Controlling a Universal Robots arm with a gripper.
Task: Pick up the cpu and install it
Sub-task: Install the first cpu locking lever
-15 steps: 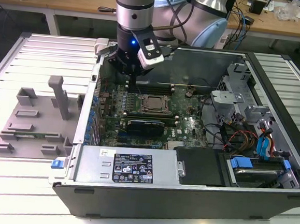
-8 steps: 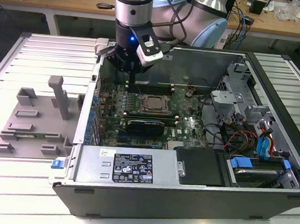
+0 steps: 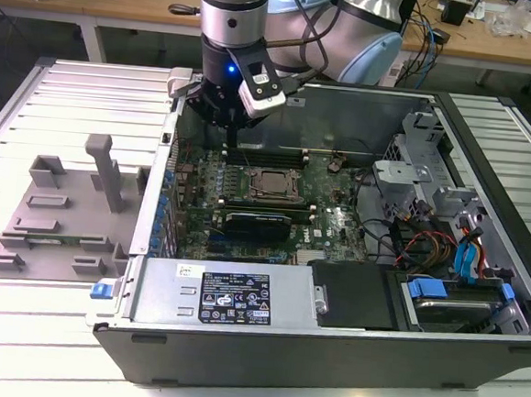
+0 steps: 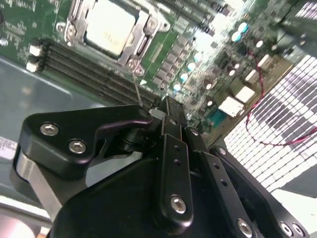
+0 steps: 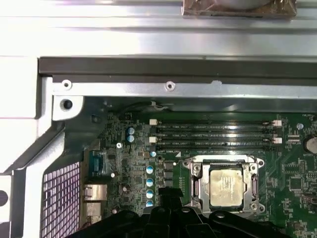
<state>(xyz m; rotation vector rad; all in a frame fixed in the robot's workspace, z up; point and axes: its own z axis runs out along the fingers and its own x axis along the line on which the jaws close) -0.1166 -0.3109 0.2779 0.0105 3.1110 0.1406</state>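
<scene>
Black two-finger gripper [image 4: 167,108], fingers pressed together on nothing, hanging above the green motherboard [image 3: 332,224], small square silvery-topped cpu [image 5: 227,186] lying flat, face up, in its metal socket frame [image 5: 195,187], edges parallel to the frame's.

Exterior view high above case [image 3: 326,358]; both wrist views close over socketed cpu [image 5: 227,186]

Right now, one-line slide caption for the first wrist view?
The cpu sits in its socket beside the memory slots, the hand above the motherboard.

Cpu [image 5: 227,186] silvery-tan, mobo [image 5: 124,144] green, caps [image 5: 149,170] blue, gripper [image 4: 168,105] blk
</scene>
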